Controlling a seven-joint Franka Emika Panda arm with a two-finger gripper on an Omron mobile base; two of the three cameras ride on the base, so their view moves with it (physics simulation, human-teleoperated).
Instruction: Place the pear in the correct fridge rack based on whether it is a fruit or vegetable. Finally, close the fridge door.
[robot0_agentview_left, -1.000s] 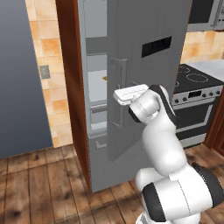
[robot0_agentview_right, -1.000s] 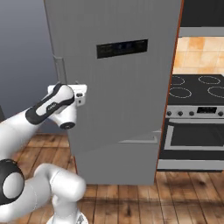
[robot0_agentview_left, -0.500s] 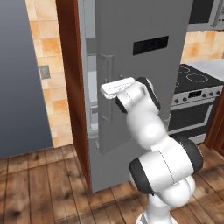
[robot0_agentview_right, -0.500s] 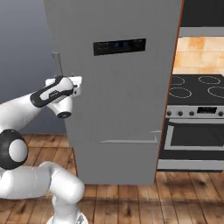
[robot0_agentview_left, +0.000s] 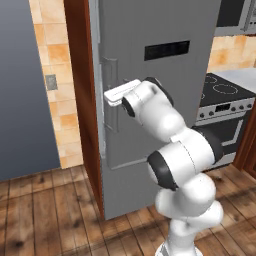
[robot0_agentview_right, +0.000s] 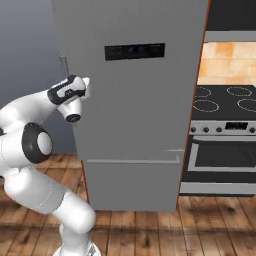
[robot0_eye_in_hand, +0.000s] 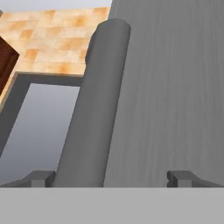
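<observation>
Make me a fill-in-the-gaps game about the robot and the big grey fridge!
The tall grey fridge door is now ____. 
The gripper is at the door's round grey ____. 
To the fridge's right stands a ____ with black burners. 
The kitchen floor is made of ____.

Missing words: nearly shut; handle; stove; wood.

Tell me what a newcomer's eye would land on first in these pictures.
The tall grey fridge door with its black display strip near the top fills the middle of the scene, and the white arm reaches across to the door's left edge. There the gripper sits open at the vertical handle. A black stove stands right of the fridge.
</observation>
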